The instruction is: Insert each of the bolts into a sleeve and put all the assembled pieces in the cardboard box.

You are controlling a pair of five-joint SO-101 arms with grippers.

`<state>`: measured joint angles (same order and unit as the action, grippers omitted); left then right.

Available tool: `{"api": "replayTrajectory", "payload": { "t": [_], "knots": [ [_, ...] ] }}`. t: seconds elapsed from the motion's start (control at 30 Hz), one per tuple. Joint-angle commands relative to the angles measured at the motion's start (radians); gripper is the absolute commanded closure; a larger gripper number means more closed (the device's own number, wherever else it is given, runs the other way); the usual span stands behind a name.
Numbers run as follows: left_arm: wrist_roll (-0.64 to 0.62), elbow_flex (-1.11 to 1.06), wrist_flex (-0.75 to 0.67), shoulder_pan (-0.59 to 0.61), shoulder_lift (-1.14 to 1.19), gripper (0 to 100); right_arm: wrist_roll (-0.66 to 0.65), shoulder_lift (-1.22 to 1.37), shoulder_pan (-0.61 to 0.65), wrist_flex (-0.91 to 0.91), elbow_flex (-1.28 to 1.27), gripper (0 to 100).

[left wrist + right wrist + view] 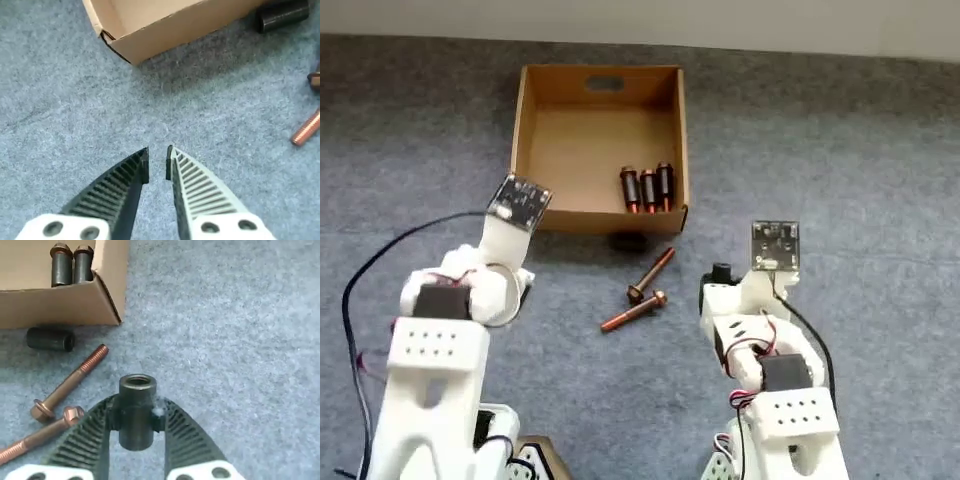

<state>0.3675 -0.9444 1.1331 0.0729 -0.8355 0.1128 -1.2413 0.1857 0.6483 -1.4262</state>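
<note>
Right gripper (136, 401) clenched on a black sleeve (136, 385), held by its lower half, threaded bore facing away from the wrist and out over grey carpet (860, 150). Off to the left side of this gripper, well clear of its fingers, two copper bolts lie flat on the carpet: first bolt (653, 273) with its tip toward the cardboard box (525, 130), second bolt (633, 312) angled across below it, the two heads just beside each other. Loose sleeve (628, 241) on its side just outside the box's front wall, near the right corner, beyond the first bolt's tip. Three assembled pieces (648, 188) side by side inside the box, against that same front wall. Left gripper (157, 162) over bare carpet near the box's front left corner, fingers parted by a narrow gap, nothing between them; bolts and loose sleeve well off to its right.
</note>
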Motion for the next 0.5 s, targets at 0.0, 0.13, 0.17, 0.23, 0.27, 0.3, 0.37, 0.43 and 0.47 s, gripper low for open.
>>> {"api": "replayTrajectory", "payload": {
  "t": [0.0,0.13,0.17,0.23,0.27,0.3,0.37,0.43,0.47],
  "knots": [
    [0.009,0.119,0.002,-0.031,0.111,91,0.012,-0.085,-0.073,-0.018,0.007,99.3],
    [0.009,0.145,0.006,-0.170,0.128,91,0.015,-0.134,-0.140,-0.016,-0.028,99.3],
    [0.009,0.145,0.008,-0.219,0.128,91,0.017,-0.142,-0.147,-0.016,-0.038,99.3],
    [0.009,0.142,0.005,-0.315,0.134,91,0.018,-0.157,-0.165,-0.016,-0.053,99.3],
    [0.009,0.142,0.003,-0.363,0.136,91,0.020,-0.165,-0.179,-0.016,-0.059,99.3],
    [0.009,0.142,0.003,-0.403,0.136,91,0.020,-0.173,-0.200,-0.016,-0.064,99.3],
    [0.009,0.143,0.002,-0.475,0.137,91,0.021,-0.188,-0.248,-0.013,-0.068,99.3],
    [0.009,0.142,0.002,-0.539,0.139,91,0.029,-0.203,-0.288,0.004,-0.070,99.3],
    [0.009,0.142,0.002,-0.567,0.139,91,0.049,-0.211,-0.297,0.005,-0.071,99.3]
  ]
}}
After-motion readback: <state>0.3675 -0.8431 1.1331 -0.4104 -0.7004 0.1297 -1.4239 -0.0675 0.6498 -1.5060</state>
